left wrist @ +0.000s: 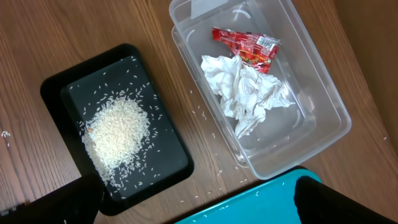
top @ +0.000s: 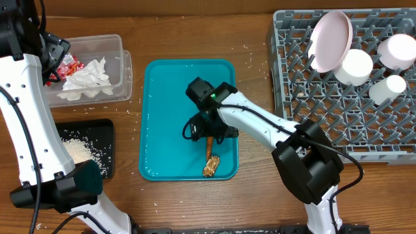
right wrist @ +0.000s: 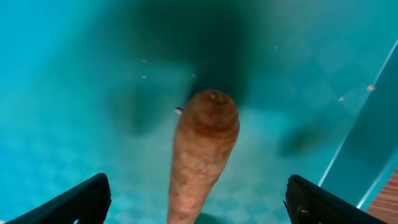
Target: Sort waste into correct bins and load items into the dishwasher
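Close to the robot, the brown food scrap [top: 211, 166] lies at the near edge of the teal tray [top: 162, 97]. Just past it the carrot [right wrist: 202, 149] lies flat on the tray. The right gripper [right wrist: 198, 198] is low over it, fingers wide apart and not touching, and from above it hides part of the carrot. To the left, the left gripper [left wrist: 199, 186] hangs wide and holds nothing, near the black tray [left wrist: 56, 84] of rice [left wrist: 115, 130] and the clear tub [left wrist: 323, 106] with the napkin [left wrist: 249, 93] and red wrapper [left wrist: 245, 45], and far off right the plate [top: 331, 40], two bowls [top: 354, 67] and cup [top: 387, 89] sit in the grey dish rack [top: 312, 117].
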